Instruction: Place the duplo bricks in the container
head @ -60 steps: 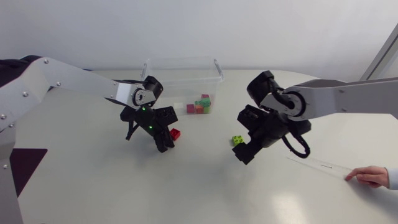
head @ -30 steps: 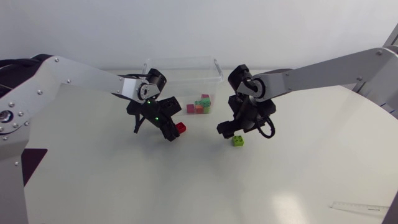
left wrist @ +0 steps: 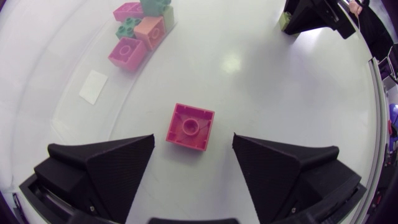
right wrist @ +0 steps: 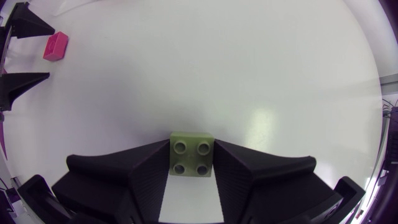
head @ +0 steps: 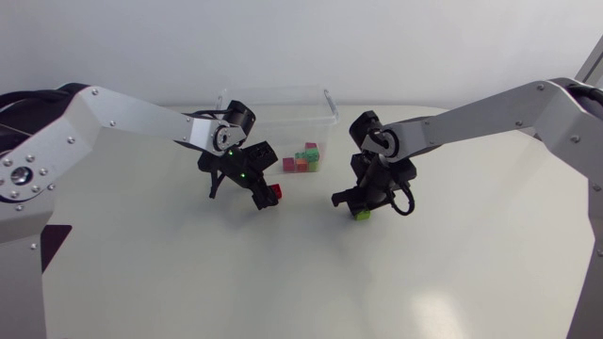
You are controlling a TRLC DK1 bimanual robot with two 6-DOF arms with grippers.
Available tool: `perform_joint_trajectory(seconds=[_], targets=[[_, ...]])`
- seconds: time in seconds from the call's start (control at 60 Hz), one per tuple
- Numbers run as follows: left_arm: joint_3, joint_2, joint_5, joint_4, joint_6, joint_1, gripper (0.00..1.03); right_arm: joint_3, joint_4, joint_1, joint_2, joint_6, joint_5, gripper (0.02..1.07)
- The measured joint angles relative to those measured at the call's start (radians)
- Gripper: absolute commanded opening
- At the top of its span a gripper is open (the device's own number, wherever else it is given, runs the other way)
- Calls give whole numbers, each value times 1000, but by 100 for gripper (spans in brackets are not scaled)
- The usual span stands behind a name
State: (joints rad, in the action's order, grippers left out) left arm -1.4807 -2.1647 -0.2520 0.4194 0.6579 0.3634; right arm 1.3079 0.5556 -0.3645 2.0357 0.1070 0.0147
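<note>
A red duplo brick (head: 273,194) lies on the white table just in front of the clear container (head: 247,105). My left gripper (head: 267,197) stands open over it. In the left wrist view the brick (left wrist: 190,126) sits between the spread fingers, touching neither. A green brick (head: 361,214) is on the table at the middle, with my right gripper (head: 357,208) shut on it. The right wrist view shows the green brick (right wrist: 192,154) pinched between both fingers (right wrist: 146,163). Several pink, green and orange bricks (head: 303,157) lie inside the container.
The container stands at the back middle of the table (head: 188,282). My two grippers are about a hand's width apart; the right gripper (left wrist: 311,15) shows about level with the left one.
My left gripper's fingers have spread off the red brick, which now rests on the table. My right arm swung left, came down on the green brick and shut on it.
</note>
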Motion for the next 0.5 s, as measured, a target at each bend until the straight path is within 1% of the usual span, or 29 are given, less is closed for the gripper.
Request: perform_joint_trajectory(seconds=[0.183, 0.233, 0.267, 0.283, 0.3, 0.317, 0.367, 0.433, 0.5], targets=[[0, -26, 4, -56, 8, 11, 98, -106, -27, -9, -75, -12, -25, 28], [0, -29, 3, -63, 16, 11, 93, -150, -25, -18, -109, -25, -32, 28], [0, -29, 3, -65, 20, 11, 85, -183, -21, -26, -138, -30, -38, 28], [-1, -30, 3, -64, 20, 12, 79, -194, -19, -29, -148, -31, -39, 28], [-1, -31, 3, -65, 23, 12, 75, -206, -14, -32, -161, -33, -40, 28], [-2, -32, 3, -66, 23, 12, 62, -216, -9, -35, -175, -33, -41, 28], [-3, -34, 3, -66, 23, 14, 37, -247, 10, -42, -229, -40, -43, 28], [-8, -37, 3, -62, 23, 19, 37, -263, 33, -45, -295, -48, -44, 28], [-16, -37, 5, -26, 26, 23, 36, -264, 60, -46, -370, -53, -44, 28]])
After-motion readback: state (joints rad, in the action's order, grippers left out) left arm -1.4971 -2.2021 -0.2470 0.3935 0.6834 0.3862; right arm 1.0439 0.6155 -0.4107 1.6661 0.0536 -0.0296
